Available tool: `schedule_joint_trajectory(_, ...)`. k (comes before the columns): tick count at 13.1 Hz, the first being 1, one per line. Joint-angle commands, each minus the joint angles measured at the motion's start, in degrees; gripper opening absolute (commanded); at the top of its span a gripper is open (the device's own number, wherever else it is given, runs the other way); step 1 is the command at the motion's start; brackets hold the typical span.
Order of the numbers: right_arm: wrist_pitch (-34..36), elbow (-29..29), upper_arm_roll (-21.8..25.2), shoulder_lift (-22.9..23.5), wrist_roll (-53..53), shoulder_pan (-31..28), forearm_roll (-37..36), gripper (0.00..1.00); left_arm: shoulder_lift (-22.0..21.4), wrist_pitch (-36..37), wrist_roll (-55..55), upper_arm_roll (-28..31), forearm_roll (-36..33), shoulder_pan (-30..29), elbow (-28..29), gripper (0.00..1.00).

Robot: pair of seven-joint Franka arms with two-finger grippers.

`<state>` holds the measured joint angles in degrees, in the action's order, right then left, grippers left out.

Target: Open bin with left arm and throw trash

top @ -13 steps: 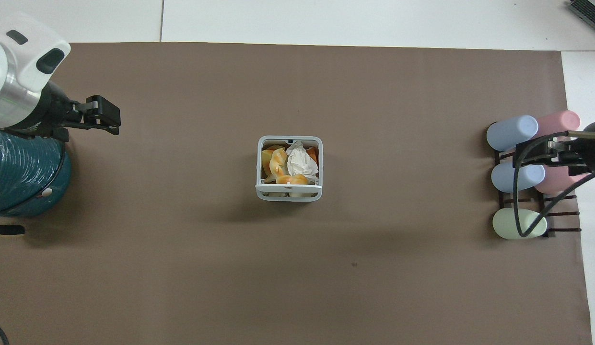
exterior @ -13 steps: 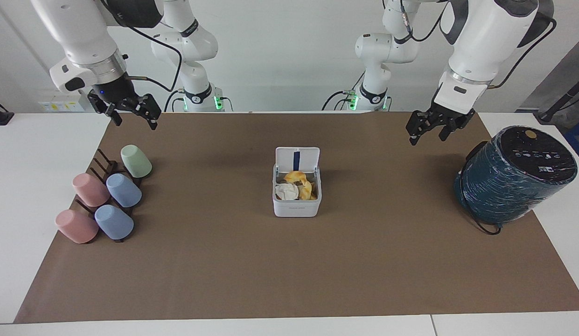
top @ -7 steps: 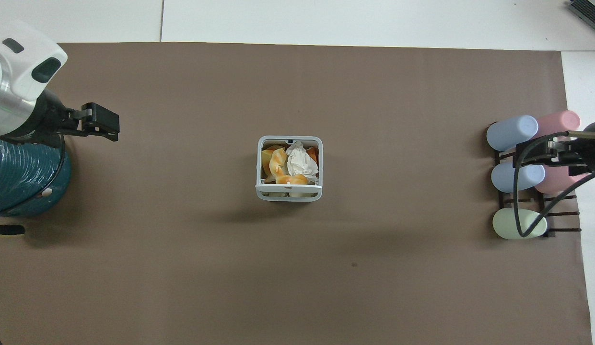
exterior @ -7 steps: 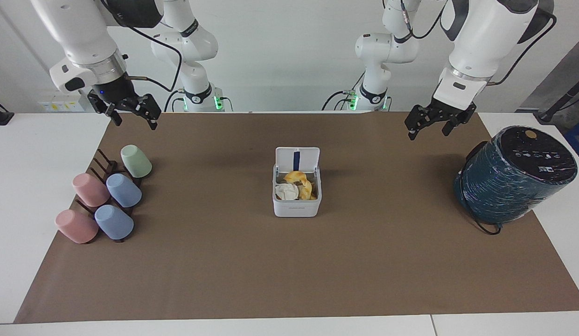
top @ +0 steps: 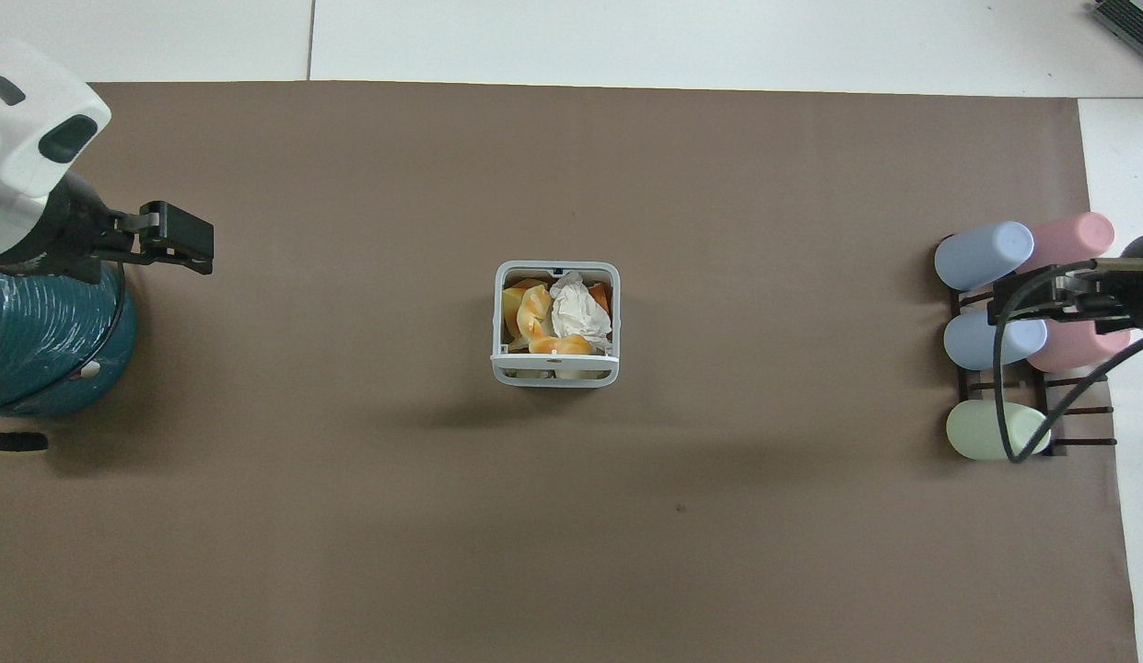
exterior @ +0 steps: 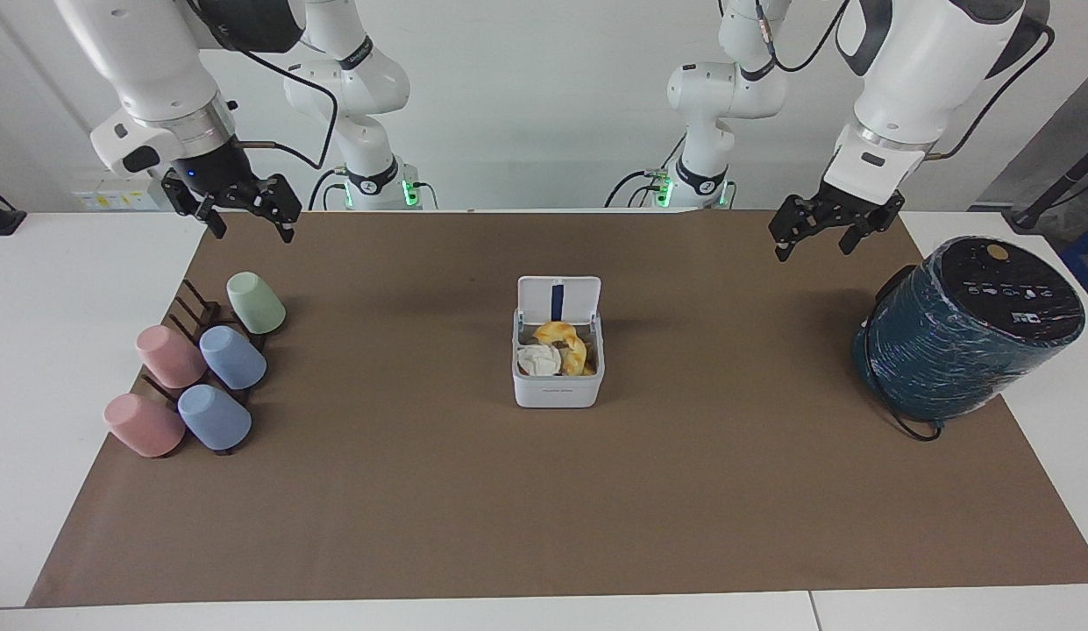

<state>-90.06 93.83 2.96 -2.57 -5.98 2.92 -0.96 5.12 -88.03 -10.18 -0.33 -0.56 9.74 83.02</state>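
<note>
bin [exterior: 557,372]: lid flipped up, trash [exterior: 557,349] sitting inside
left gripper [exterior: 828,230]: spread wide, empty, up by teal cylinder [exterior: 969,329]
right gripper [exterior: 245,210]: spread wide, empty, waiting over cups [exterior: 202,372]

one bin [exterior: 557,386], five cups [exterior: 233,357], one cylinder [exterior: 964,329]

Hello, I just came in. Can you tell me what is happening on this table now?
Nothing is being handled at this moment. The white bin stands in the middle of the brown mat with its lid up, and the trash lies inside it. The left pincer hangs open and empty over the mat beside the dark-teal cylinder. The right pincer waits open above the cup rack.
</note>
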Motion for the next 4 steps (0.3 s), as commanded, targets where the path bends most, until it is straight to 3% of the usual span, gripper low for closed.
schedule_joint_trajectory(1, -0.6, 0.7, -0.3, -0.8, 1.8, -0.7, 0.5, 1.0, -1.8, -0.1, 2.4, -0.4, -0.8, -0.7, 2.1, 1.0)
schedule_joint_trajectory(4, -0.6, 0.7, -0.3, -0.7, 1.7, -0.6, 0.5, 1.0, -1.9, -0.7, 2.4, -0.4, -0.8, -0.7, 2.3, 1.0)
